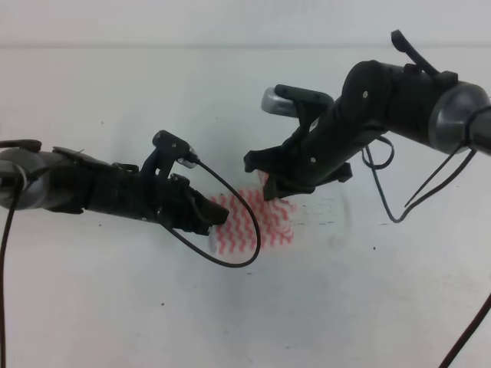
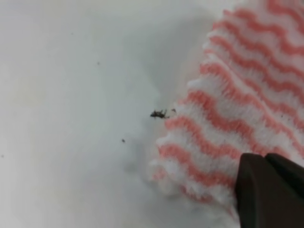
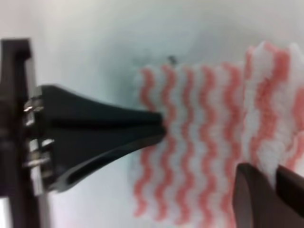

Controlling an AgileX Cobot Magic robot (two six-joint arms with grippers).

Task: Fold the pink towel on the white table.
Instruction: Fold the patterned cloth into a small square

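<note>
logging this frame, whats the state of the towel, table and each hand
pink towel: lying on the table, partly bunched, both hands at its edges
white table: bare white top with small dark specks, towel on it
left hand: at the towel's left edge; grip cannot be told
right hand: shut on the pink towel's edge

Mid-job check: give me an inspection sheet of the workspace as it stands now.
Surface: white table, matte, small dark specks.
Job's things: pink towel lying on the table between both arms; upper right edge lifted.
Clutter: a dark bit of debris beside the towel edge.
Grippers: left gripper at the towel's left edge, closure unclear; right gripper shut on the towel's far edge.
Cables: black cable loop draped over the towel; more by the right arm.
Surroundings: nothing seen.
</note>
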